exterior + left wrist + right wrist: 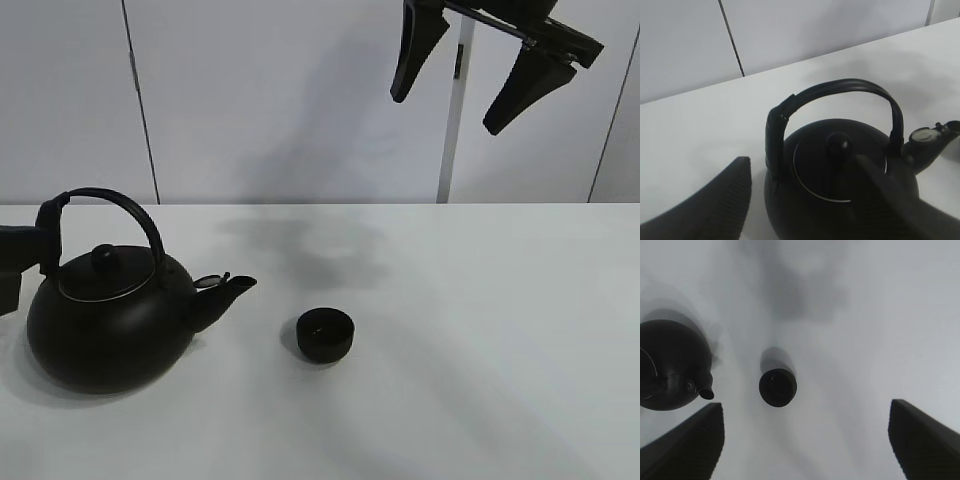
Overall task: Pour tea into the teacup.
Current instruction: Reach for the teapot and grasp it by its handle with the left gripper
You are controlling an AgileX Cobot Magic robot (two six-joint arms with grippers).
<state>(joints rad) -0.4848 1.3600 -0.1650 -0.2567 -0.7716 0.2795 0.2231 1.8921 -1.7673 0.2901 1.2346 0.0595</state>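
The big round black kettle (105, 325) with an arched handle (115, 200) stands on the white table at the left, its spout (225, 293) pointing right. The small matte-black teacup (325, 334) stands upright just right of the spout, apart from it. My left gripper (22, 258) is at the left edge beside the handle's left end. In the left wrist view it (805, 212) is open, with fingers (710, 207) wide apart on either side of the kettle (840, 175). My right gripper (445, 112) hangs open and empty high above the table. It (805, 450) looks down on the teacup (777, 387) and kettle (670, 365).
The white table (480, 330) runs to a pale panelled wall behind. A white vertical post (455, 120) stands at the back right, behind my right gripper.
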